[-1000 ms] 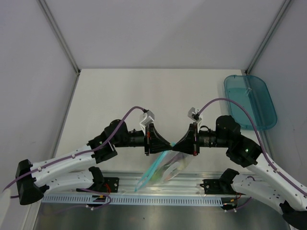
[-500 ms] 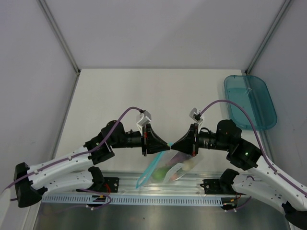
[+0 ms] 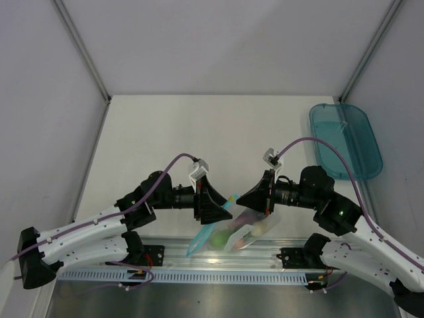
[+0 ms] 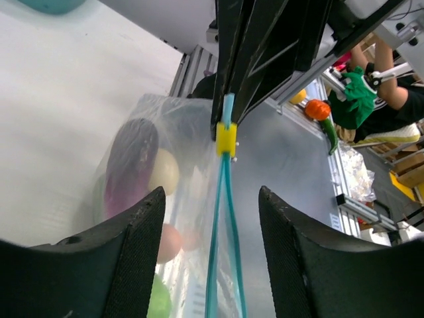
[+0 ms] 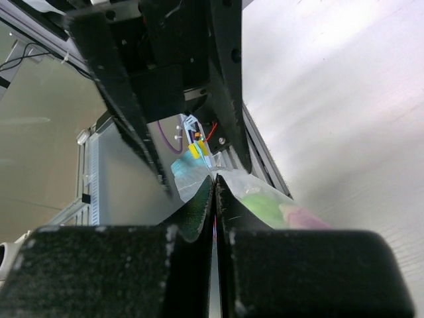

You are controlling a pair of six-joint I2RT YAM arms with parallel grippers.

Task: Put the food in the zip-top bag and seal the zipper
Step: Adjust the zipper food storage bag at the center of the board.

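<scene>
Clamping the zipper (image 4: 218, 252) with my right gripper (image 5: 214, 192) — left gripper (image 4: 211, 193) spread wide; zip-top bag (image 3: 250, 228) holds eggplant (image 4: 129, 165), egg (image 4: 164, 171), perhaps a pepper (image 4: 156, 301).

Top view: bright, even, diffuse light; counter (image 3: 165, 132) near-white, soft shadows under the arms only. Left wrist view: upper left washed out, left pincer fingers (image 4: 132, 265) blurred. Right wrist view: glare at right, right pincer fingers (image 5: 132, 265) dark, soft-focus.
</scene>
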